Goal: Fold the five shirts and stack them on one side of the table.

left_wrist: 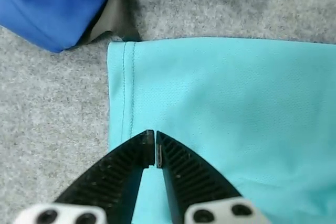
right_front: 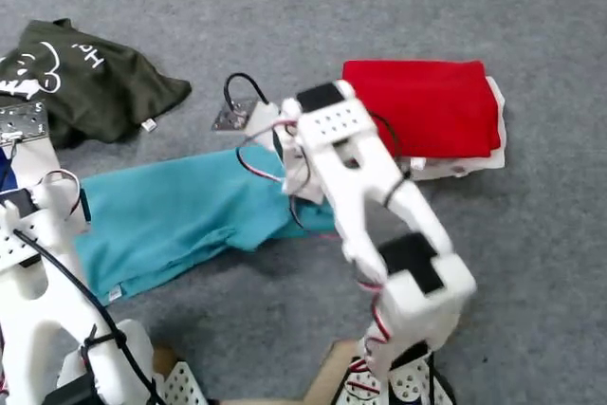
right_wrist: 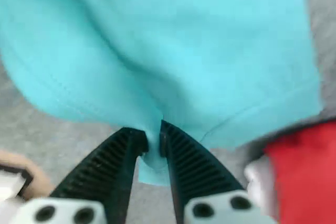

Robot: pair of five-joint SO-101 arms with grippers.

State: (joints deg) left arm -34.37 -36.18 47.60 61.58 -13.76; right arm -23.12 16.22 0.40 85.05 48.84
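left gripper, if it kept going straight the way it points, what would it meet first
The teal shirt, right at the left gripper's shut tips; it may already touch, depth is unclear.

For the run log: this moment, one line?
left gripper shut over teal shirt; right gripper pinching it; red shirt stacked on white shirt

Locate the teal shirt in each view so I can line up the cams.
High view: teal shirt lies across the middle, left of the red shirt.
Left wrist view: teal shirt lies flat, its hemmed edge by the left gripper.
Right wrist view: teal shirt is bunched and pinched in the right gripper, near the red shirt.
Shared landmark: grey table cover.
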